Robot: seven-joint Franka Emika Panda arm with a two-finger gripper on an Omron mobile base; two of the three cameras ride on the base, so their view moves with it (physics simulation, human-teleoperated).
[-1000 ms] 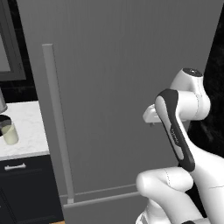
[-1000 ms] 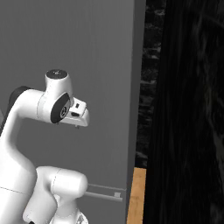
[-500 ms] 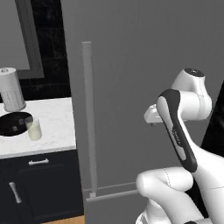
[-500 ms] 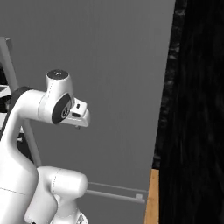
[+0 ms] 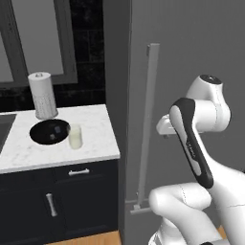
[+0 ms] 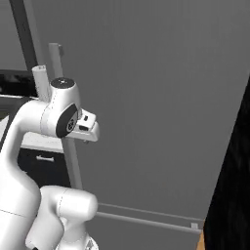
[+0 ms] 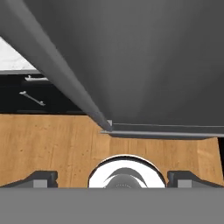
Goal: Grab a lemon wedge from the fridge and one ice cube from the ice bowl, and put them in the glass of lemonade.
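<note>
The grey fridge [image 5: 191,57] stands shut, its long bar handle [image 5: 147,129] upright just left of my arm; the same handle [image 6: 66,146] runs behind my wrist in the right base view. The lemon wedge is hidden. On the white counter [image 5: 95,148] left of the fridge sit the black ice bowl [image 5: 50,132] and, touching its right rim, the glass of lemonade [image 5: 75,136]. The bowl holds small ice cubes. My gripper [image 5: 165,128] [image 6: 88,134] hangs in front of the fridge door, pointing down, open and holding nothing [image 7: 113,177].
A white paper towel roll [image 5: 43,95] stands behind the bowl, under a window. Dark drawers with metal pulls [image 5: 79,171] lie below the counter. A sink edge [image 5: 2,127] shows at the far left. Wooden floor [image 7: 57,144] runs below the fridge door.
The whole scene has slid to the right in both base views, so the base has moved; the counter, bowl and glass have come further into view. The arm's pose and open gripper are unchanged.
</note>
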